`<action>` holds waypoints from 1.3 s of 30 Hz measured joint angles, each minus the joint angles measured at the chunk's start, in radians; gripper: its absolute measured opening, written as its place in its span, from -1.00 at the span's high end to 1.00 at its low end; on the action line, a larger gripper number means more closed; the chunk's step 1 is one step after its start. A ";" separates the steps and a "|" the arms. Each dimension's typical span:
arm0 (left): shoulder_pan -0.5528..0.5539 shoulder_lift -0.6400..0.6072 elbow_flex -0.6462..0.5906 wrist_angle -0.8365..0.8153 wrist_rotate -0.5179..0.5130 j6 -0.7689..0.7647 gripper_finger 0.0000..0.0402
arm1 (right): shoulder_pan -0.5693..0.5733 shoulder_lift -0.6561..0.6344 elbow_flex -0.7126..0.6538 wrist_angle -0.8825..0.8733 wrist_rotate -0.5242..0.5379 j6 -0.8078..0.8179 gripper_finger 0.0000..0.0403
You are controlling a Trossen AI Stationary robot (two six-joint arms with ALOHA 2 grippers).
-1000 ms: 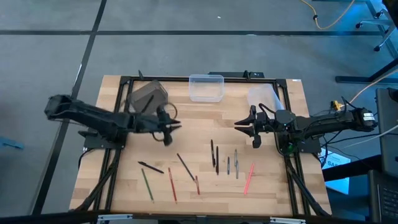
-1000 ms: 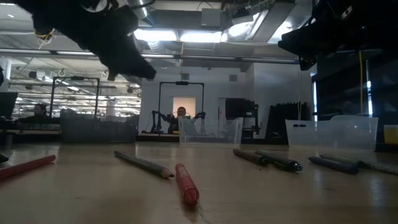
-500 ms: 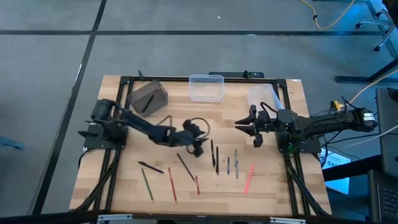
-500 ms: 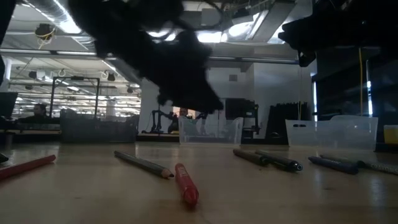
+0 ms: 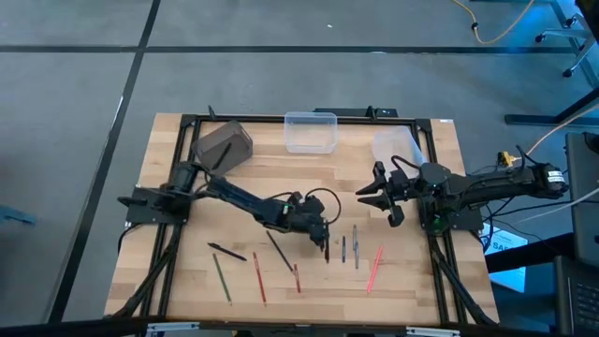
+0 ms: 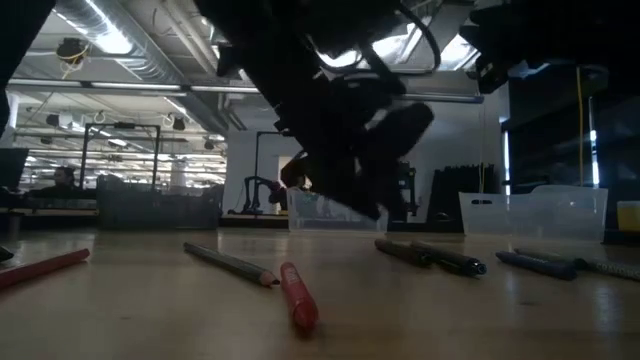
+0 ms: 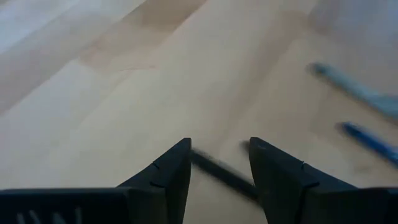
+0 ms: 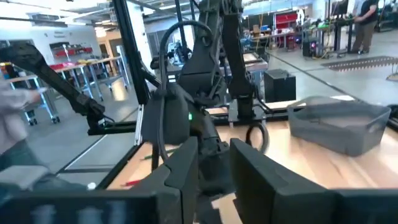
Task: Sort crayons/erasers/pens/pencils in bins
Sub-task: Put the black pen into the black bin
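Observation:
Several thin sticks lie flat on the wooden table (image 5: 187, 281): black (image 5: 227, 252), green (image 5: 222, 278), red (image 5: 259, 277), grey (image 5: 356, 246) and pink (image 5: 375, 267). My left gripper (image 5: 324, 231) hangs low over the middle of the table, open. A black pen (image 7: 219, 175) lies between its fingertips; I cannot tell whether they touch it. My right gripper (image 5: 380, 204) waits open at the right, above the table, holding nothing. The bins stand along the far edge: dark grey (image 5: 223, 143), clear (image 5: 310, 131) and whitish (image 5: 395, 147).
A dark stick rests inside the tilted dark grey bin. In the low view a red crayon (image 6: 299, 295) and a pencil (image 6: 230, 264) lie nearest the front edge, with dark pens (image 6: 430, 256) further right. Black frame rails (image 5: 168, 271) run along both table sides.
My left gripper has swept from beside the dark grey bin toward the table's right and near side, coming down over the black pens in the middle. The sticks on the table lie where they were.

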 joint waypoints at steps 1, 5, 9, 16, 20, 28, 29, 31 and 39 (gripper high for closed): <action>0.001 0.013 0.024 -0.043 -0.012 -0.017 0.23 | 0.000 0.000 0.000 -0.003 0.000 -0.010 0.52; 0.011 0.044 0.083 -0.102 -0.022 -0.062 0.23 | 0.000 0.002 0.000 -0.022 0.000 -0.013 0.52; 0.015 0.062 0.088 -0.101 -0.008 -0.137 0.24 | 0.000 0.002 0.001 -0.054 0.000 -0.014 0.52; -0.013 0.076 0.089 -0.183 0.007 -0.240 0.24 | 0.000 0.002 0.001 -0.072 0.001 -0.033 0.52; -0.023 0.072 0.092 -0.239 0.032 -0.240 0.24 | 0.000 0.002 0.001 -0.073 0.051 -0.014 0.52; -0.024 0.054 0.092 -0.347 0.098 -0.227 0.34 | 0.000 0.002 0.001 -0.094 0.074 -0.014 0.52; -0.023 0.050 0.091 -0.358 0.108 -0.215 0.36 | 0.000 0.002 0.001 -0.093 0.074 -0.014 0.52; -0.023 0.047 0.092 -0.372 0.115 -0.186 0.41 | 0.000 0.002 0.001 -0.094 0.074 -0.013 0.52; -0.025 0.034 0.091 -0.461 0.158 -0.066 0.64 | 0.000 0.002 0.001 -0.098 0.073 -0.011 0.52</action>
